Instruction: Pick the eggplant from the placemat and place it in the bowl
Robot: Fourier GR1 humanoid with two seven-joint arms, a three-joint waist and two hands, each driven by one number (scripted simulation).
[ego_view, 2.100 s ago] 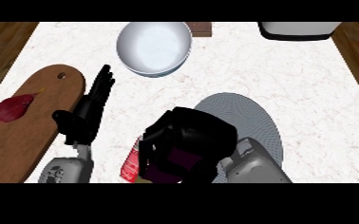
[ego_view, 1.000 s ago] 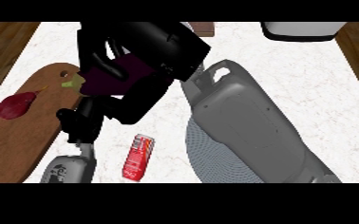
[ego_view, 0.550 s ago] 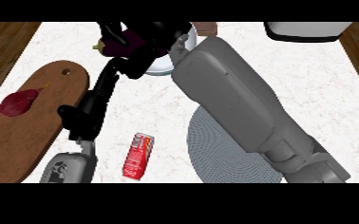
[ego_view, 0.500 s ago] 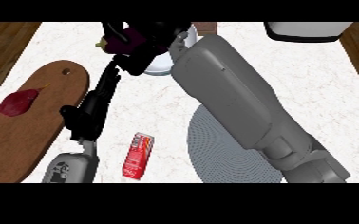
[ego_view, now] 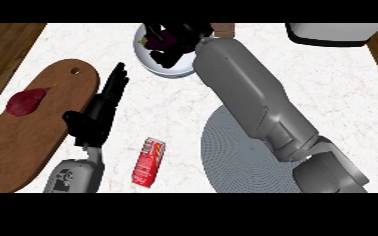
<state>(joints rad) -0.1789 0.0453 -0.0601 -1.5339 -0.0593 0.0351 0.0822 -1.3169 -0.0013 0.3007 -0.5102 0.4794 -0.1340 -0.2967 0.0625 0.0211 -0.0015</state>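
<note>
the robot's right hand (ego_view: pixel 179 36) is stretched out over the white bowl (ego_view: pixel 168 73) at the far side of the counter. its black fingers are curled round the dark purple eggplant (ego_view: pixel 158 41), which sits within the bowl's rim, right under the palm and mostly hidden by it. so the letting-go looks to be straight down. i can't tell whether the eggplant touches the bowl's bottom, nor which way its long axis runs. the grey round placemat (ego_view: pixel 236 155) lies well behind, under the forearm. the left hand (ego_view: pixel 100 111) rests open beside the wooden cutting board (ego_view: pixel 52 130), farther from the bowl.
</note>
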